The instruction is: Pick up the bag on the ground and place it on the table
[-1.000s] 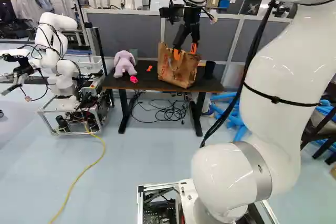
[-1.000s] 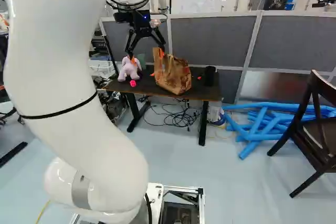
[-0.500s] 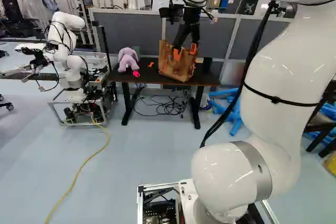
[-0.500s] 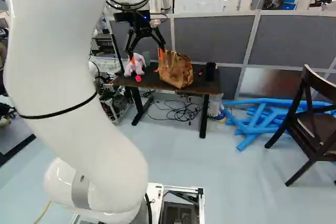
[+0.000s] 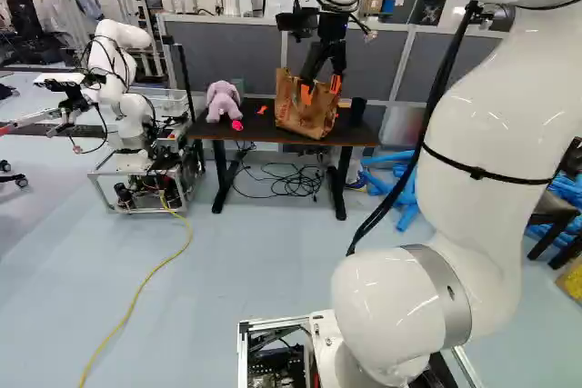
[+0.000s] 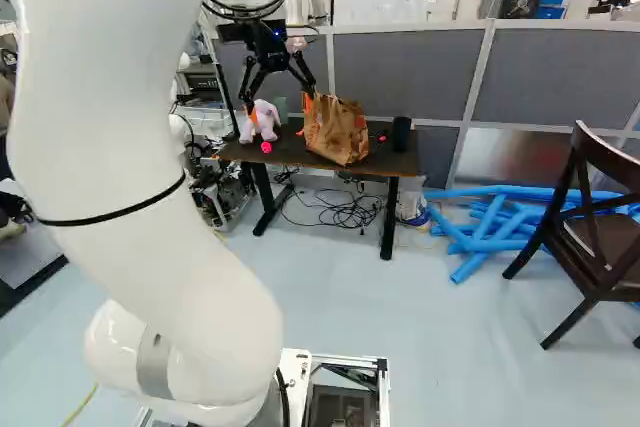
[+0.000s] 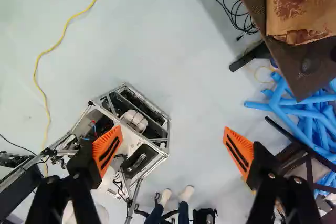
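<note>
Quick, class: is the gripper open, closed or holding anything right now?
Gripper: open, its two fingers wide apart, nothing held between them; the brown bag rests on the table.

bag [image 6: 336, 132]: brown paper, creased, slightly tilted, on table [image 6: 388, 160] | table: dark flat top, black legs, upright

Rounded white arm [image 5: 482, 115], black cables [image 5: 446, 73]

Lilac plush toy [image 5: 221, 100]; blue tubes [image 6: 492, 234] (quite jumbled) near dark chair [image 6: 605, 245].
</note>
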